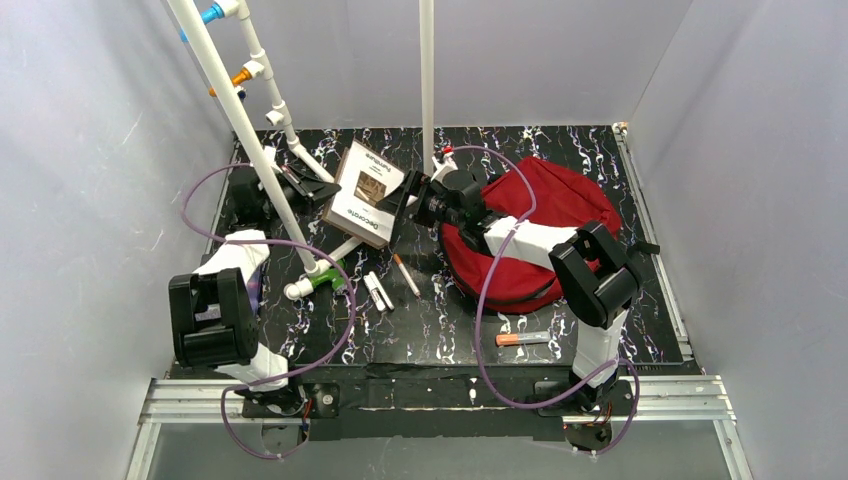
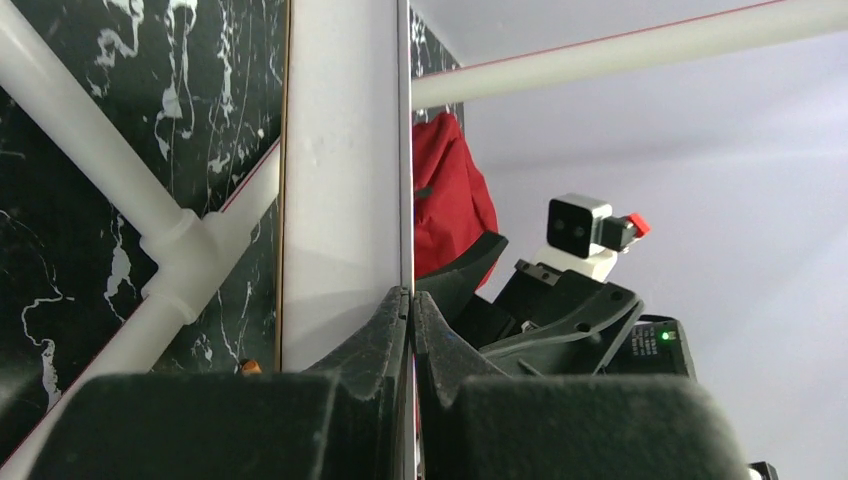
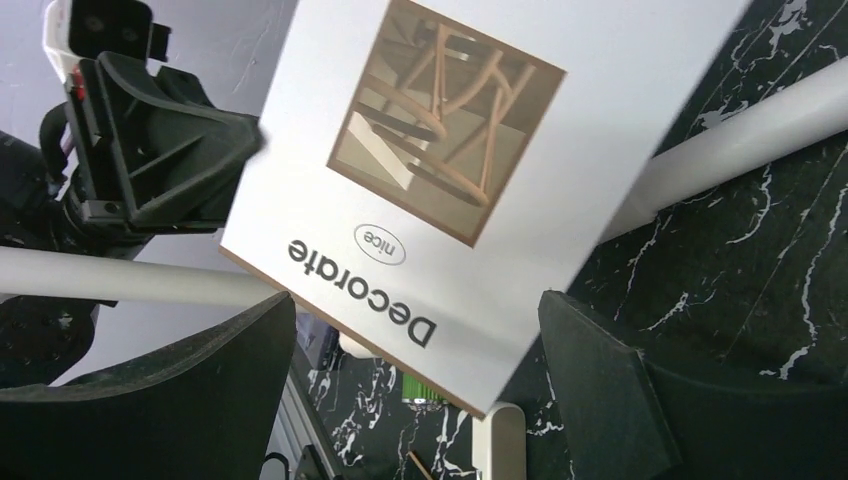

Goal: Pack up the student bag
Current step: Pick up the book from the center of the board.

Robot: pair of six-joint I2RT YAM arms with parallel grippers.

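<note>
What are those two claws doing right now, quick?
Left claw: closed, pinching the edge of the white Decorate book.
Right claw: open wide, with the same book's corner between its jaws, not gripped.

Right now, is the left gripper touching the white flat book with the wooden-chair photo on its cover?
Touching. In the left wrist view the left gripper is shut, and its fingers pinch the white book by its edge, with no gap.

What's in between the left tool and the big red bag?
The white book, pinched by the left tool, then the open right tool before the student bag. The top view shows it.
</note>
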